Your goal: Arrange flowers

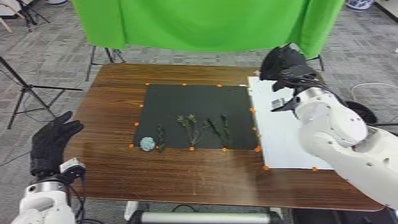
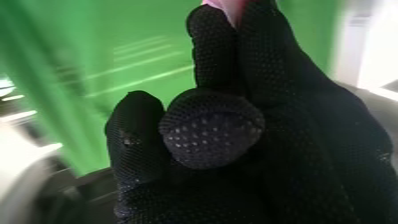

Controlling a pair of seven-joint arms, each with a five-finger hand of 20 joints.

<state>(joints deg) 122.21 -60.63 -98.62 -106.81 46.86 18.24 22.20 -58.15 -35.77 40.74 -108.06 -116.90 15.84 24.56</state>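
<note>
- Mat: dark, on the table, with orange tabs along its edges; the board lies just to its right
- Pale flower: at the mat's near left corner
- Sprigs: green, spread over the mat's near half, to the right of the pale flower
- Right hand: beyond the mat's far right corner, over the far end of the board; two fingertips pinch a pink piece, probably a petal or bloom
- Left hand: outside the mat, to its left, fingers extended and fairly loose, holding nothing that I can see from here
- Stage, as I judge it: arrangement begun, the pink piece waiting to be added on the mat
- Chief risk: the piece sits right at the fingertips, so a slight loosening or a brush against the cloth could drop it short of the mat
- Second risk: a low pass over the mat might drag the sprigs, which look light and loose; squeezing harder to prevent a drop could crease the piece
</note>
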